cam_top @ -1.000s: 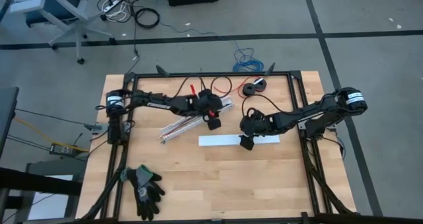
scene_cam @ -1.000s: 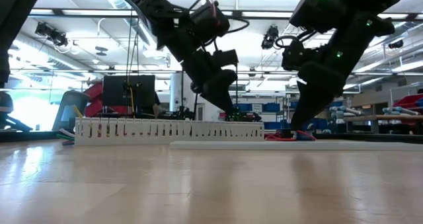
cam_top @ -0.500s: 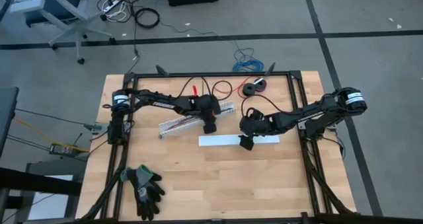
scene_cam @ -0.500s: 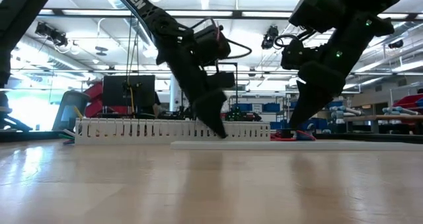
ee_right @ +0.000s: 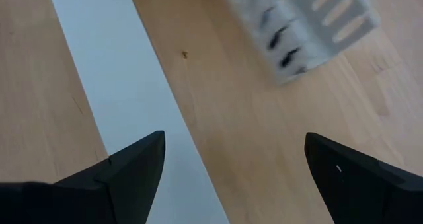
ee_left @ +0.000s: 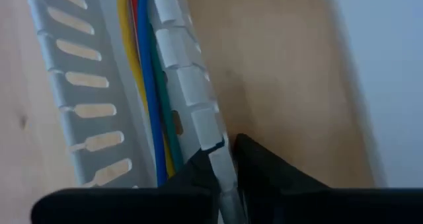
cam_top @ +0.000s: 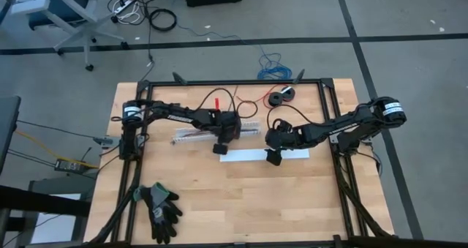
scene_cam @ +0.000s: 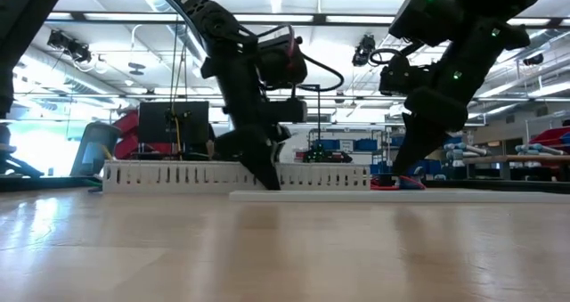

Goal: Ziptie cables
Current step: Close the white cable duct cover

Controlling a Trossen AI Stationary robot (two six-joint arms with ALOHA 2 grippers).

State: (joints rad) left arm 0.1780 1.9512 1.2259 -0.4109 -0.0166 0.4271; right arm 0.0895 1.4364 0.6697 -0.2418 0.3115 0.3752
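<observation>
With the left gripper [ee_left: 225, 168] pinched on the slotted tray's [cam_top: 191, 134] thin wall beside the cables [ee_left: 147, 85], a tug could drag everything sideways, while the right gripper [ee_right: 231, 168] hangs spread apart over the white strip [ee_right: 125, 105].

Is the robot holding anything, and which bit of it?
The left end effector pinches the slotted side wall of the white cable duct. The right end effector is open, holding nothing.

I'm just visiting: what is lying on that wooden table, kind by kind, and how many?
Slotted white cable duct: 1
Flat white strip: 1
Black spools with red wire: 2
Dark gloves: 2
Total: 6
</observation>
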